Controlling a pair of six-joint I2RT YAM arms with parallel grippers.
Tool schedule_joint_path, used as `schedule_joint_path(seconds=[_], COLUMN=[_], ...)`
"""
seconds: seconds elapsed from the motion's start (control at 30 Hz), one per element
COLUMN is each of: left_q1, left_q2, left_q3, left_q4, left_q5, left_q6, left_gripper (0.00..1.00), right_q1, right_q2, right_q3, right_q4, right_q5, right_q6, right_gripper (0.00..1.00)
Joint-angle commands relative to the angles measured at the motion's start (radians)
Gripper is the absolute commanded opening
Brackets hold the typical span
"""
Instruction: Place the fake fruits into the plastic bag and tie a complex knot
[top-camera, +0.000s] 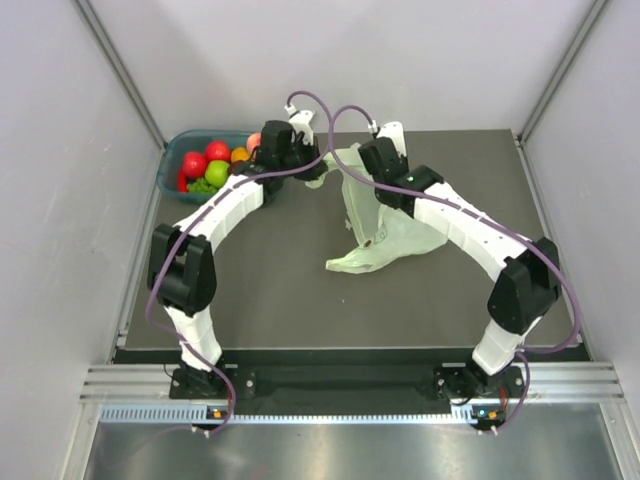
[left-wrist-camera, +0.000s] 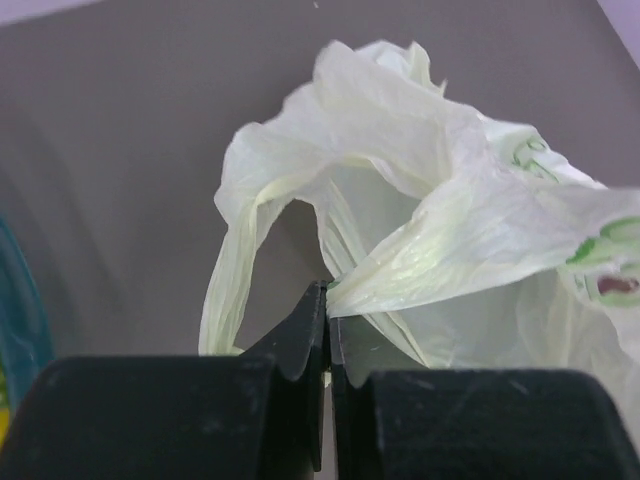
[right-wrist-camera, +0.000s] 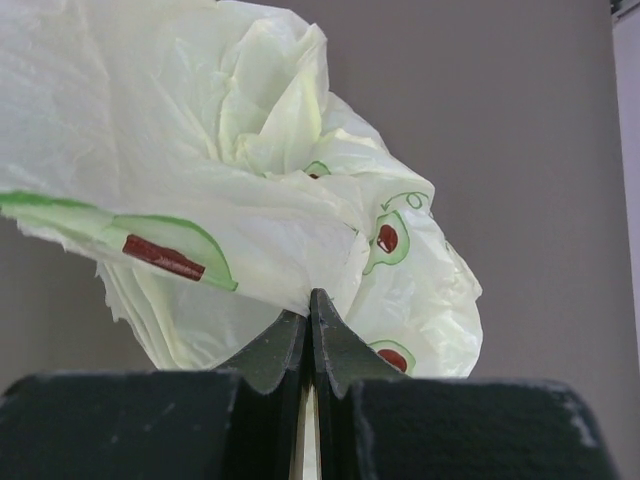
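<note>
Left gripper (left-wrist-camera: 327, 303) and right gripper (right-wrist-camera: 310, 300) are both pinching the crinkly pale green plastic bag (top-camera: 392, 236). The glossy plastic fake fruits (top-camera: 207, 166) sit in the teal plastic tub (top-camera: 178, 143), far left.

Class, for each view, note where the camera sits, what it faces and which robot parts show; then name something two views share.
Top external: above and behind the bases, looking down at the table, plastic bag and teal tub of fake fruits; left arm and right arm show whole.
Left wrist: on that wrist, facing the bag; left gripper shut on it.
Right wrist: on that wrist, facing the bag; right gripper shut on it.
Shared: both wrist views show the bag.
</note>
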Motion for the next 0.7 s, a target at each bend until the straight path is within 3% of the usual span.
schedule_joint_path(seconds=[0.0, 0.13, 0.17, 0.27, 0.5, 0.6, 0.67], left_q1=[0.011, 0.011, 0.011, 0.013, 0.038, 0.07, 0.096], left_q2=[0.081, 0.154, 0.169, 0.169, 0.177, 0.168, 0.135], left_q3=[0.121, 0.232, 0.259, 0.261, 0.25, 0.241, 0.206], left_q4=[-0.073, -0.108, -0.116, -0.088, -0.039, -0.031, -0.016], left_q5=[-0.075, -0.081, -0.111, -0.162, -0.205, -0.103, 0.046], left_q6=[0.11, 0.176, 0.19, 0.198, 0.176, 0.139, 0.107], left_gripper=[0.05, 0.25, 0.38, 0.59, 0.68, 0.7, 0.74], right_q1=[0.002, 0.001, -0.004, -0.03, -0.093, -0.116, -0.133], right_q2=[0.01, 0.052, 0.064, 0.105, 0.176, 0.214, 0.245], right_q3=[0.039, 0.087, 0.099, 0.174, 0.3, 0.357, 0.401], right_q4=[0.016, -0.02, -0.023, -0.038, -0.049, -0.069, -0.084], right_q5=[-0.02, -0.006, -0.003, -0.023, -0.103, -0.126, -0.133], right_q6=[-0.004, 0.013, 0.021, 0.041, 0.068, 0.07, 0.07], right_gripper=[0.0, 0.0, 0.0, 0.0, 0.0, 0.0, 0.0])
